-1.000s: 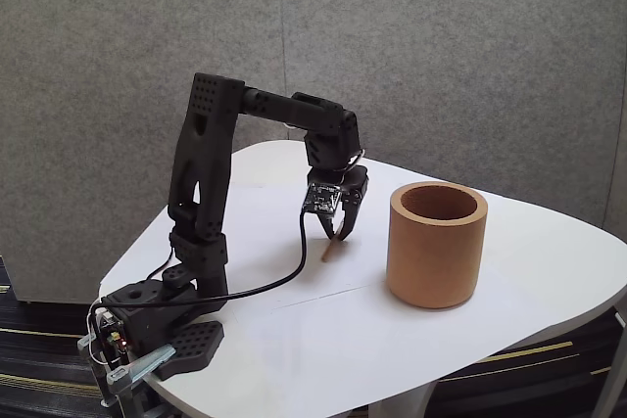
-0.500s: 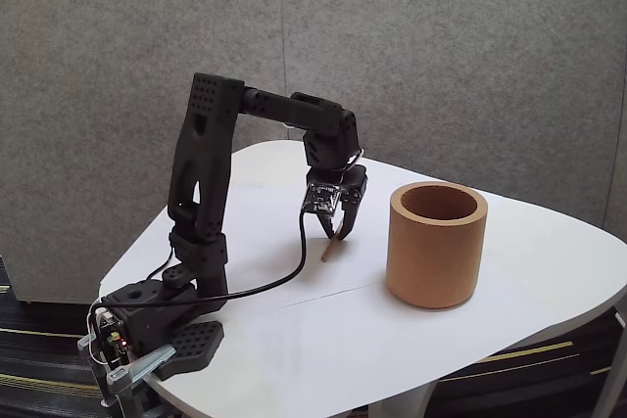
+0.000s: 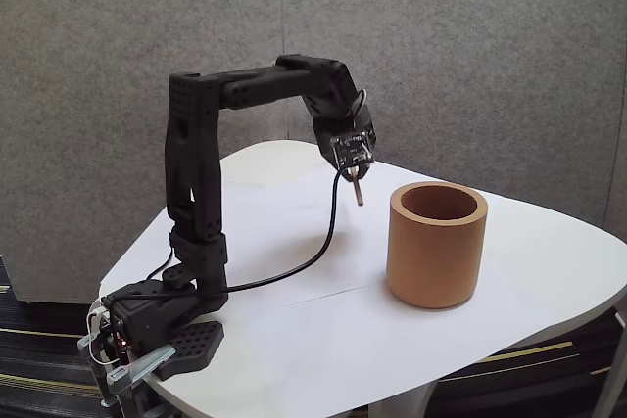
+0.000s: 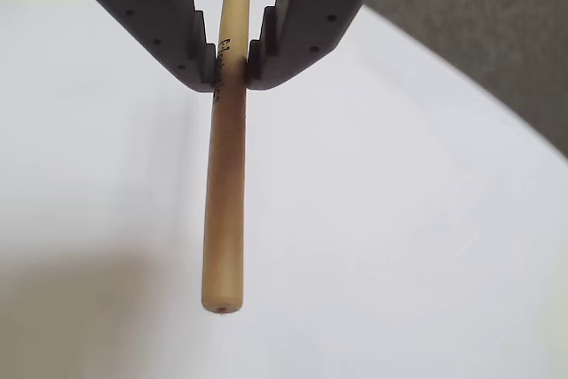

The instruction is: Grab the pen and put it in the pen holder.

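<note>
My gripper (image 3: 354, 169) hangs in the air above the white table, shut on the pen (image 3: 358, 189), a thin tan wooden stick whose lower end points down and slightly right. In the wrist view the pen (image 4: 225, 201) runs down from between the two dark fingers, and the gripper (image 4: 231, 70) pinches it near its upper part. The pen holder (image 3: 437, 244), a thick-walled terracotta-brown cup, stands upright on the table to the right of the gripper and lower. The pen's tip hangs left of the cup's rim, apart from it.
The rounded white table (image 3: 549, 271) carries the black arm base (image 3: 162, 325) at its front left corner. A black cable (image 3: 294, 261) loops from the wrist down to the base. A grey felt wall stands behind.
The arm has risen from the table surface, lifting the pen with it. The gripper moved up and slightly right, closer to the cup's top.
</note>
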